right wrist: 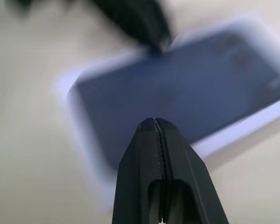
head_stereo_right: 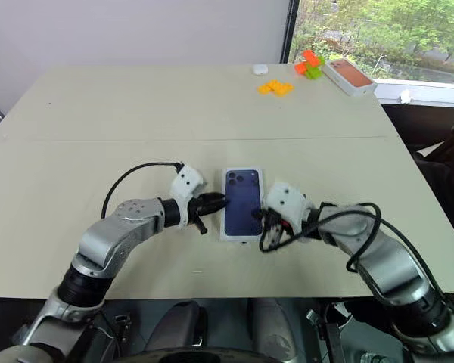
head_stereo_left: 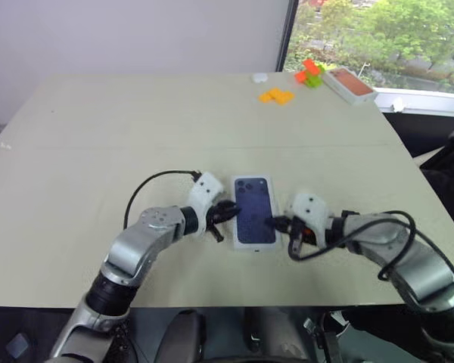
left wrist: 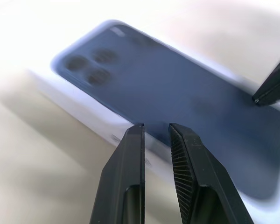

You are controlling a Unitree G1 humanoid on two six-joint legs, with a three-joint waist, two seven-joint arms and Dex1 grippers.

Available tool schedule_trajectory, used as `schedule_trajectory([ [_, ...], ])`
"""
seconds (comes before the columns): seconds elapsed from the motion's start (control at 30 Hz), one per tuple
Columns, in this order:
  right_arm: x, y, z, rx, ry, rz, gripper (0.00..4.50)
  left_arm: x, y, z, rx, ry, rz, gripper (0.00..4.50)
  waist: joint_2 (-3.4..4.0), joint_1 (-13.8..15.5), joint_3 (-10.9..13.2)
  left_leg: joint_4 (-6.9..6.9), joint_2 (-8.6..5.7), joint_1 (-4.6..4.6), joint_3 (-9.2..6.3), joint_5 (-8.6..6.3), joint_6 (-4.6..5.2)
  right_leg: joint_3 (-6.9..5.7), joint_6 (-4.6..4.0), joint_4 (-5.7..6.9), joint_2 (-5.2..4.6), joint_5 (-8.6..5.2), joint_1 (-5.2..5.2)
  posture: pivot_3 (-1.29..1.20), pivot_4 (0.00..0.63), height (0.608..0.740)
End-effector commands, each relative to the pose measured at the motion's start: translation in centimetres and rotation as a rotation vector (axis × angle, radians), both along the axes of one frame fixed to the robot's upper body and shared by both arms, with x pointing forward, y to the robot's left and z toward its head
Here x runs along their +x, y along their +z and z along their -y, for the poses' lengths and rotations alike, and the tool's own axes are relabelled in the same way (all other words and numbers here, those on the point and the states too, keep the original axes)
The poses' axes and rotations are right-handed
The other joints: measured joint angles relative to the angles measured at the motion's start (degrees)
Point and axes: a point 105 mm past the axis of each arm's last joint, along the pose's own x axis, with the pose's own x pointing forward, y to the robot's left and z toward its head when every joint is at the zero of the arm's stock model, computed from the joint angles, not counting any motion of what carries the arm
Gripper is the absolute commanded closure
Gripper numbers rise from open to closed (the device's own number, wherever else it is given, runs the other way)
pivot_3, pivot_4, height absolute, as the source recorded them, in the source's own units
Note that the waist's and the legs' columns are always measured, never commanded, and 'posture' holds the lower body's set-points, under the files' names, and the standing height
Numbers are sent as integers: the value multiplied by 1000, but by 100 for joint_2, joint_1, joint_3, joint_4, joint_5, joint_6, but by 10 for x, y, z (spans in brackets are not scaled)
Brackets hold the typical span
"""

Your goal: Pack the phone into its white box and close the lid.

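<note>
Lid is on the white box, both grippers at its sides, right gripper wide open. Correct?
Not quite: the right gripper is shut, its fingers pressed together in the right wrist view. The lid does sit on the box, with the left gripper at its other side.

The right claw (right wrist: 155,122) rises into the picture with its two black fingers (right wrist: 140,158) pressed flat together, only a thin seam showing between them. Their tip sits over the near edge of a white-bordered rectangle with a dark blue face, the lid (right wrist: 186,88), which lies flat on the pale desk (right wrist: 32,154). At the lid's far edge a blurred black tip, the left claw (right wrist: 147,28), reaches it from the other side.
</note>
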Motion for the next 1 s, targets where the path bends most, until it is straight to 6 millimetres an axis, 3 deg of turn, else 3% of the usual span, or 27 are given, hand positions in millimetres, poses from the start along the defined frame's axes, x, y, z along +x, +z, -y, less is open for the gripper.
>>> schedule_trajectory([
  [0.03,19,3,7,1,-90,50,4500,23,8,-4,29,101,72,3588,0,21,-1,0,0,-2,-3,0,0,-1,0,0,0,0,0,0,150,740],
  [0.17,32,-15,6,-21,-137,19,4500,35,-8,3,100,132,34,3588,0,6,-1,-7,-8,-5,3,0,1,0,0,-4,-8,0,-3,0,150,740],
  [0.37,37,-30,4,-48,-163,-23,4500,30,-22,13,139,95,-14,3588,2,13,-3,-12,-12,-17,4,-3,4,2,1,-7,-17,1,-18,0,150,740],
  [0.5,35,-29,4,-51,-154,-20,4500,31,-17,11,111,116,7,3588,2,23,-3,-12,-12,-17,0,-2,3,2,1,-6,-18,1,-16,0,150,740],
  [0.57,37,-17,4,-8,-158,34,4500,33,2,3,26,151,66,3588,2,9,-2,-11,-12,-17,1,-2,3,2,1,-7,-18,1,-15,0,150,740],
  [0.67,39,8,13,65,-179,153,4500,34,31,-31,-69,250,172,3588,1,-9,-1,-12,-8,-25,-1,-2,3,2,1,-7,-20,1,-24,0,150,740],
  [0.77,39,15,31,116,-212,172,4500,31,42,-69,-57,331,230,3588,2,-12,-1,-12,0,-35,0,-1,2,2,2,-6,-19,1,-36,0,150,740],
  [0.87,32,11,64,124,-248,127,4500,20,37,-113,-31,395,211,3588,3,-3,-2,-17,4,-31,0,-2,2,2,1,-5,-14,1,-35,0,150,740],
  [1.0,24,13,96,186,-292,79,4500,2,24,-157,21,433,160,3588,2,-2,0,-15,-3,-34,4,-2,3,1,1,-13,-14,1,-33,0,150,740],
])
